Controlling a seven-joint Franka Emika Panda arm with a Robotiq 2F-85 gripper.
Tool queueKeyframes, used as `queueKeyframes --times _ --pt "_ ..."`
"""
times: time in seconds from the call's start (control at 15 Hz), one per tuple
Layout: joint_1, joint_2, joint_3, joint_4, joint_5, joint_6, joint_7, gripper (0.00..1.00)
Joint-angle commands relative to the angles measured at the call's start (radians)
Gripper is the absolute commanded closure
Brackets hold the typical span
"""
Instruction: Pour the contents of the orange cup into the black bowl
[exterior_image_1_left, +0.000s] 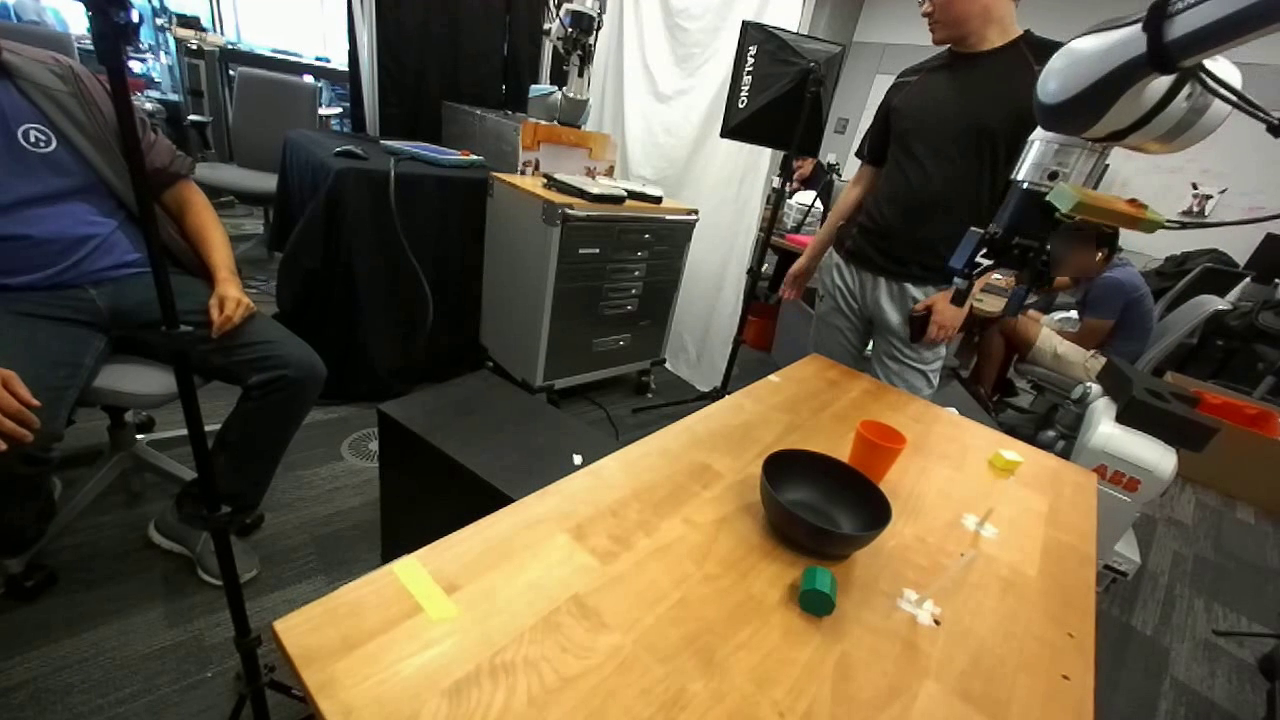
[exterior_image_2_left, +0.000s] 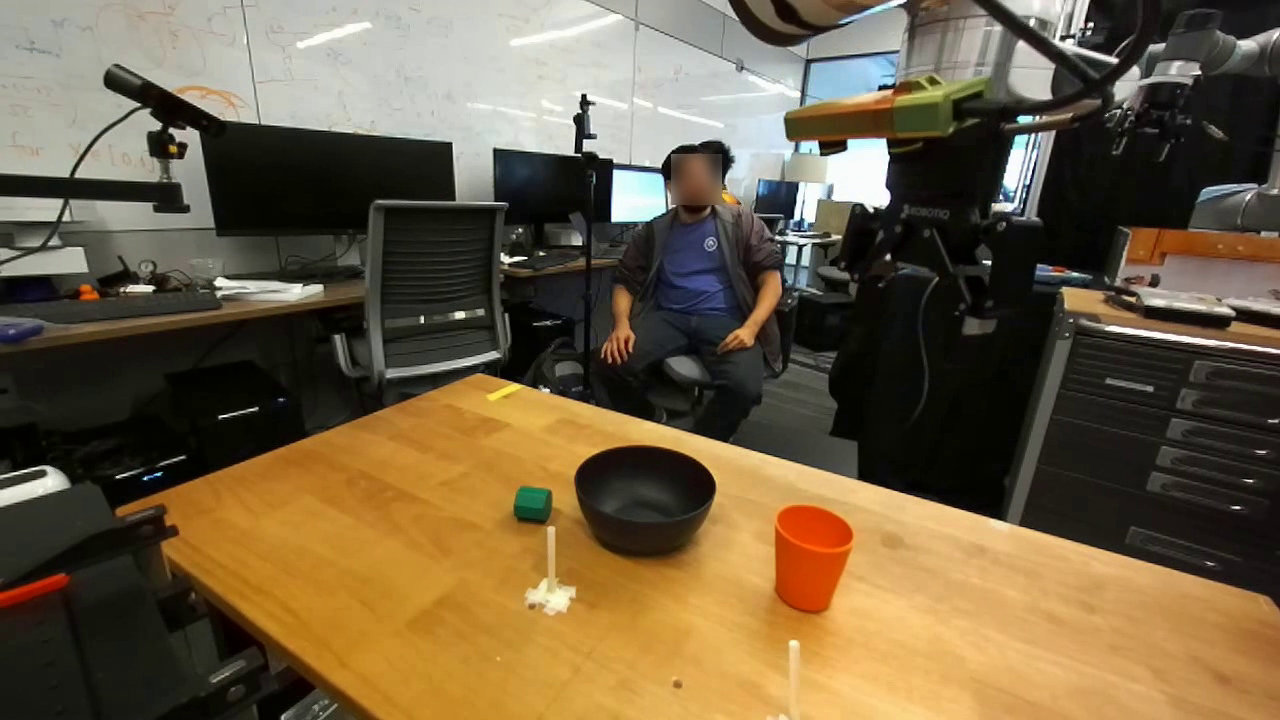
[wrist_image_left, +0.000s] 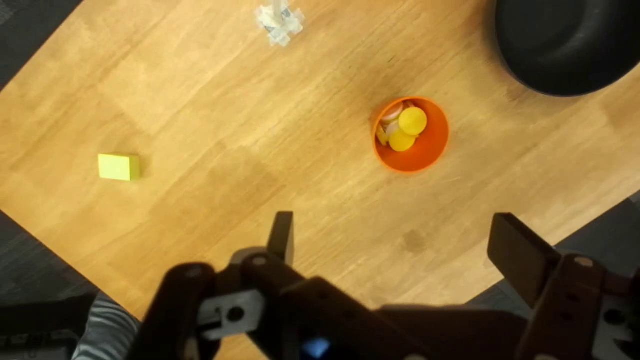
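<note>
Blazing white at the window, streaked with glare on the whiteboard, and dark, softly blurred at the wrist view's gripper!

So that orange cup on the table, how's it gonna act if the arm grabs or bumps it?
The orange cup looks like smooth, thin-rimmed plastic, so it's probably light and might flex slightly when squeezed. It narrows downward, so a push up high could tip it. The yellow discs inside look loose and would likely slide if it tilts.

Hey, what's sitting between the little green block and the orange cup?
The black bowl sits between the green block and the orange cup; both exterior views show it.
</note>
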Motion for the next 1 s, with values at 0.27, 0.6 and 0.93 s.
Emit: queueKeyframes --times 0.27,0.6,0.93 --pt "-0.033 0.149 0.034 0.112 -0.043 -0.008 0.001 0.00" --pt "-0.035 0.219 0.037 0.132 -0.056 -0.001 -0.008 0.00" --pt "-0.030 0.277 0.040 0.143 -0.088 0.015 -0.014 0.00"
